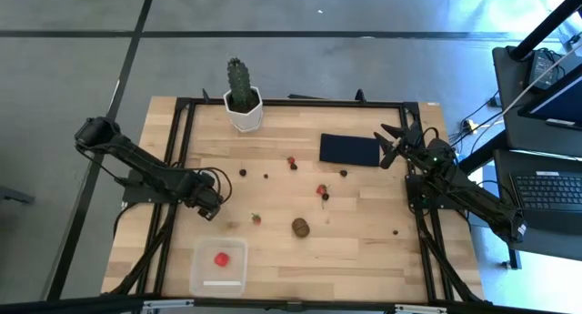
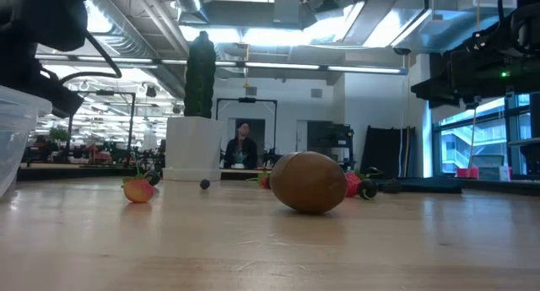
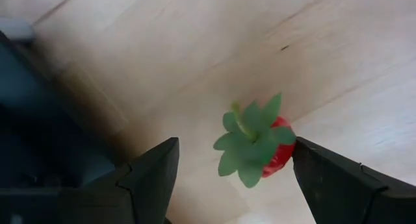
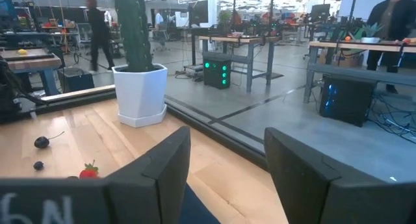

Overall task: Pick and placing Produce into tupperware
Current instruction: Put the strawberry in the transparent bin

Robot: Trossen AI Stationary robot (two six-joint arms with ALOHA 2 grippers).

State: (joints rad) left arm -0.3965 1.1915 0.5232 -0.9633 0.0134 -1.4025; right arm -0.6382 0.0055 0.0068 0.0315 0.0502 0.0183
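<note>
My left gripper (image 1: pixel 216 205) (image 3: pixel 235 145) is open, low over the table just left of a small red strawberry (image 1: pixel 256 219) (image 3: pixel 276 152) with green leaves. In the left wrist view the berry shows between the two fingers, close to one. The clear tupperware (image 1: pixel 219 282) stands at the near edge with one red strawberry (image 1: pixel 221 258) inside. The brown kiwi (image 1: pixel 300 227) (image 2: pixel 310 182) lies on the wood. More strawberries (image 1: pixel 321 190) and dark berries (image 1: pixel 243 172) are scattered mid-table. My right gripper (image 1: pixel 389 143) (image 4: pixel 227 165) is open above the right end of the navy rectangle (image 1: pixel 349 149).
A green cactus in a white pot (image 1: pixel 243 100) (image 4: pixel 140 74) stands at the far edge. A black frame (image 1: pixel 300 102) runs around the table top. A single dark berry (image 1: pixel 395 231) lies near the right rail. People move in the room behind.
</note>
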